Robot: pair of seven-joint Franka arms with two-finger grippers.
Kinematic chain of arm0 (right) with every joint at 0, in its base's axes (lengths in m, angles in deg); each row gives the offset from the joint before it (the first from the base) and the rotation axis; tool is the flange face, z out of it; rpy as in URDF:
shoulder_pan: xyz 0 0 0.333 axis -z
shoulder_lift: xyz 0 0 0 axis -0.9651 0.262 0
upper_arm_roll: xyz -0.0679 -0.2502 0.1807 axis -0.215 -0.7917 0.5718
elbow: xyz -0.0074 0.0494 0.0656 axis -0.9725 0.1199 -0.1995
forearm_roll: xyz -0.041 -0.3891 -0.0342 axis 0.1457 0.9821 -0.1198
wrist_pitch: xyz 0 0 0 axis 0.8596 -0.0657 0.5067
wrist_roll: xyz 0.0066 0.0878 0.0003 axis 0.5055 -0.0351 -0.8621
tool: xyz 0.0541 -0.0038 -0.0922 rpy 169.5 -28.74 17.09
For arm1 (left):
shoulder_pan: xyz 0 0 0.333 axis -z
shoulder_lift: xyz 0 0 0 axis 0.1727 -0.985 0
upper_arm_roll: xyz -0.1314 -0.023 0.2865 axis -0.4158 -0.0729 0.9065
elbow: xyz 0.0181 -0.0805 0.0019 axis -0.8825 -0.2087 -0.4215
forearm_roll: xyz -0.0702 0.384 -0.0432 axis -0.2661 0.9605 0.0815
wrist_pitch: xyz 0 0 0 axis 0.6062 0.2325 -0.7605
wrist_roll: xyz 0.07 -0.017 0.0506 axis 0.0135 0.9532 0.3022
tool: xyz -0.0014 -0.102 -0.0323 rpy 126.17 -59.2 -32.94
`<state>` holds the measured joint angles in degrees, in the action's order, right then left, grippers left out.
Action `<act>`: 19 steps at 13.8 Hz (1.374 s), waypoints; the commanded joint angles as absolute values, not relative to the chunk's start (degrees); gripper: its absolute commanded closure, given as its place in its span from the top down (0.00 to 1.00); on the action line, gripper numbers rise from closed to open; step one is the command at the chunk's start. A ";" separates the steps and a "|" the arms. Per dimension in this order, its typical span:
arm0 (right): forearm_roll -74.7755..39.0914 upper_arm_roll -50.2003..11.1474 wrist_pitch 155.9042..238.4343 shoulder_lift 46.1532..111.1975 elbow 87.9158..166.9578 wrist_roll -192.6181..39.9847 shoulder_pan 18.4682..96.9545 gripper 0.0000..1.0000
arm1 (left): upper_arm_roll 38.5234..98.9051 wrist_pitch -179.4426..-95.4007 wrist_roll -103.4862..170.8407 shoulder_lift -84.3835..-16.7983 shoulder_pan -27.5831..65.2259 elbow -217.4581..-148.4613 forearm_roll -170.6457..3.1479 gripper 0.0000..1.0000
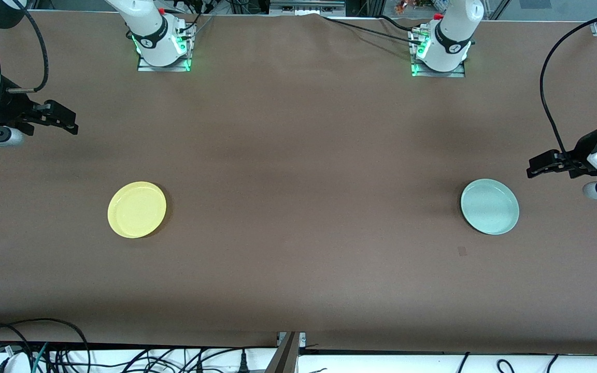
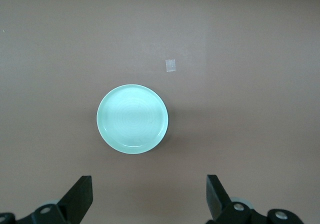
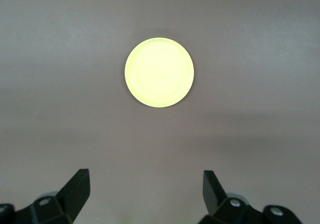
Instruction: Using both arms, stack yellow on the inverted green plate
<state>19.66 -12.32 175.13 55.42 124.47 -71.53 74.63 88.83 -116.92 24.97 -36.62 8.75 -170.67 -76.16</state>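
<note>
A yellow plate (image 1: 137, 209) and a green plate (image 1: 489, 206), both rim-up, lie well apart on a brown tabletop (image 1: 298, 171), the yellow toward the right arm's end and the green toward the left arm's. Both look light, stiff and smooth, likely slippery, so the thin raised rim seems the best place to pinch. The right tool (image 1: 65, 120) hangs wide open and empty near the yellow plate, and the left tool (image 1: 537, 168) hangs wide open and empty near the green plate, neither touching.
</note>
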 commanded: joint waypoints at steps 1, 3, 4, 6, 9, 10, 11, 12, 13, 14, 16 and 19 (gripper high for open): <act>20.06 -13.02 173.66 55.48 123.25 -71.55 74.02 1.00 | 88.71 -116.76 24.94 -35.43 8.72 -171.40 -76.78 1.00; 20.06 -13.02 173.57 55.47 123.25 -71.55 74.02 1.00 | 88.71 -116.59 25.03 -35.52 8.80 -171.40 -76.78 1.00; 20.06 -13.02 173.57 55.47 123.25 -71.55 74.02 1.00 | 88.71 -116.59 25.03 -35.60 8.80 -171.40 -76.52 1.00; 20.06 -13.02 173.66 55.47 123.25 -71.46 74.02 1.00 | 88.71 -116.59 25.03 -35.60 8.80 -171.40 -76.51 1.00; 20.15 -13.02 173.66 55.56 123.16 -71.55 74.11 1.00 | 88.71 -116.67 24.94 -35.69 8.80 -171.40 -76.51 1.00; 20.15 -13.11 173.66 55.56 123.16 -71.55 74.11 1.00 | 88.71 -116.67 24.94 -35.69 8.80 -171.40 -76.51 1.00; 20.15 -13.11 173.75 55.74 123.16 -71.55 74.28 1.00 | 88.71 -116.67 24.85 -35.78 8.80 -171.40 -76.51 1.00; 20.15 -13.37 174.18 55.83 123.16 -71.55 74.46 1.00 | 88.80 -116.67 24.68 -35.87 8.63 -171.40 -76.69 1.00; 20.06 -13.37 174.10 55.83 123.16 -71.55 74.46 1.00 | 89.15 -116.85 24.50 -36.22 8.02 -171.75 -76.95 1.00; 20.06 -13.37 173.75 55.83 123.16 -71.55 74.46 1.00 | 89.41 -116.94 23.98 -37.09 7.58 -171.84 -77.13 1.00; 19.97 -13.55 171.48 55.74 123.34 -71.64 74.55 1.00 | 89.85 -118.07 19.87 -39.02 5.30 -172.10 -77.22 1.00; 18.48 -13.99 170.76 55.83 123.34 -71.46 74.55 1.00 | 89.85 -119.40 12.75 -44.99 -0.23 -171.40 -80.88 1.00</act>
<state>19.50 -13.53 172.07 55.44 124.46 -71.53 74.66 90.07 -118.33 18.09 -41.14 3.37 -172.26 -76.71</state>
